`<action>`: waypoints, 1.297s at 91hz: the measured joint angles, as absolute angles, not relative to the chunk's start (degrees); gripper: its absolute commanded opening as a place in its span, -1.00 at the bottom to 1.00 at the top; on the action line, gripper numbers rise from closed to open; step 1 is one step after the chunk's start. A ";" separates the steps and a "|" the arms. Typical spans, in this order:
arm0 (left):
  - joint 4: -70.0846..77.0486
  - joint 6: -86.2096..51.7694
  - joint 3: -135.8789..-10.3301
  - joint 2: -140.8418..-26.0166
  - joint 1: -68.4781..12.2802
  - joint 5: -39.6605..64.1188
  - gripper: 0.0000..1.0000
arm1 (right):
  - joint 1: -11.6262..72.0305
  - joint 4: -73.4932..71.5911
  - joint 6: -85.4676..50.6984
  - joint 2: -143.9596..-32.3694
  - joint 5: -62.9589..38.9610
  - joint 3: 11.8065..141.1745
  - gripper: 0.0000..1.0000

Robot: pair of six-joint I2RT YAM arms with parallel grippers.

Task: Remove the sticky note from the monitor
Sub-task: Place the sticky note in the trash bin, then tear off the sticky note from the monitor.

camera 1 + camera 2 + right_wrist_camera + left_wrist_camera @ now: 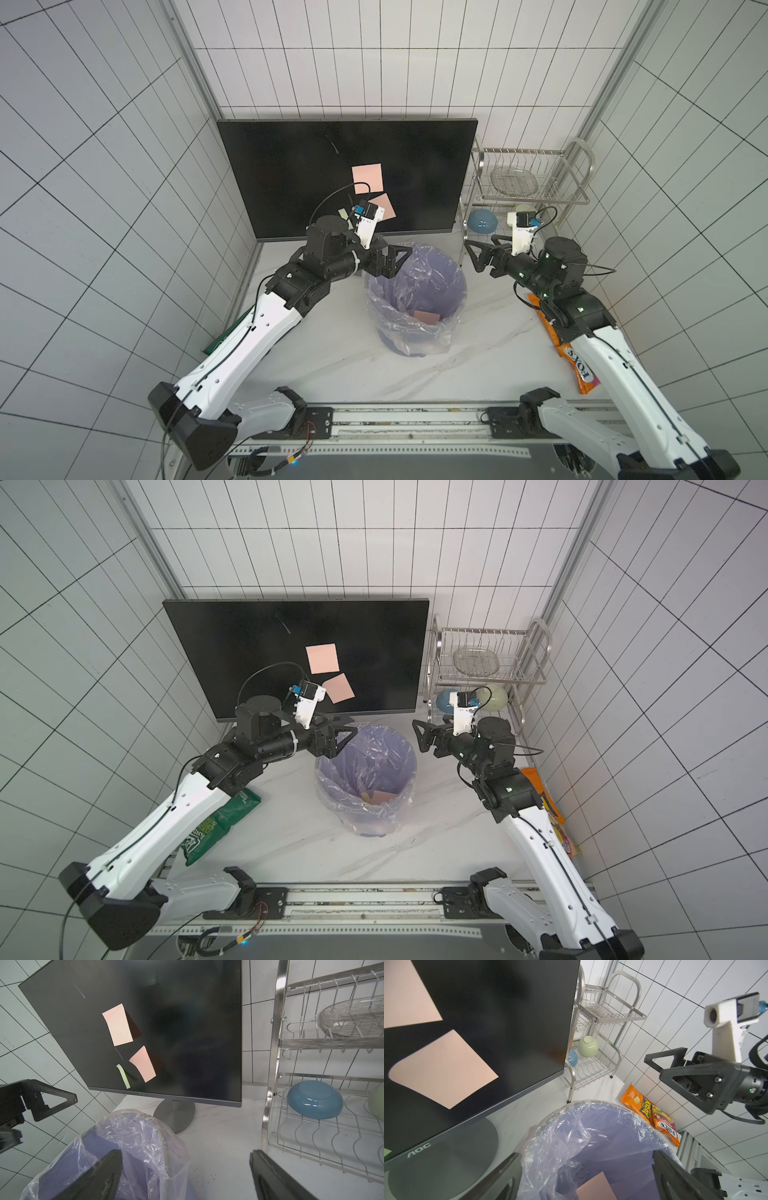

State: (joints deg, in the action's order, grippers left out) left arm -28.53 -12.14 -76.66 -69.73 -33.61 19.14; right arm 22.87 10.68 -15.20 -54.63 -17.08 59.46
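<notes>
Hovering over the bin (440, 291) in a top view, the left gripper (395, 262) is spread wide, empty; a loose note (427, 318) lies inside. Left wrist view: same note in the liner (550, 1147). Right wrist view: right gripper (186, 1153) released, empty, beside the bin; behind it, the monitor (187, 1022) carries two pink notes (117, 1024), one green note (124, 1076).

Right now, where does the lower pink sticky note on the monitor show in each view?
Both top views: lower pink note, low on the monitor.
Left wrist: the note close up, near the monitor's lower edge.
Right wrist: the note beside the green note.
Shared landmark: upper pink note, just above it.
</notes>
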 measured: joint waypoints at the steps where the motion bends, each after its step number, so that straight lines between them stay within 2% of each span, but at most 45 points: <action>1: -28.58 -12.08 -76.69 -69.73 -33.61 19.40 0.90 | 22.87 10.66 -15.20 -54.63 -17.08 59.42 0.97; 20: -30.06 -10.85 -76.66 -69.76 -37.52 19.00 0.83 | 22.87 10.63 -15.20 -54.85 -17.08 59.22 0.97; 40: -32.91 -4.19 -76.66 -70.15 -44.38 12.21 0.83 | 22.87 10.63 -15.20 -54.89 -17.08 59.22 0.97; 77: -34.59 6.37 -73.30 -67.88 -46.52 -0.86 0.91 | 22.87 10.57 -15.07 -55.64 -17.12 59.22 0.97; 102: -30.28 0.49 -69.41 -62.28 -39.29 -1.43 0.91 | 22.87 10.55 -15.07 -55.92 -17.30 59.22 0.97; 118: -22.41 -10.28 -62.67 -58.06 -26.98 7.01 0.91 | 22.87 10.35 -15.14 -55.70 -17.34 58.74 0.97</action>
State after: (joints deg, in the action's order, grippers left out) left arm -22.41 -10.28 -62.67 -58.06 -26.98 7.01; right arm 22.87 10.35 -15.14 -55.70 -17.34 58.74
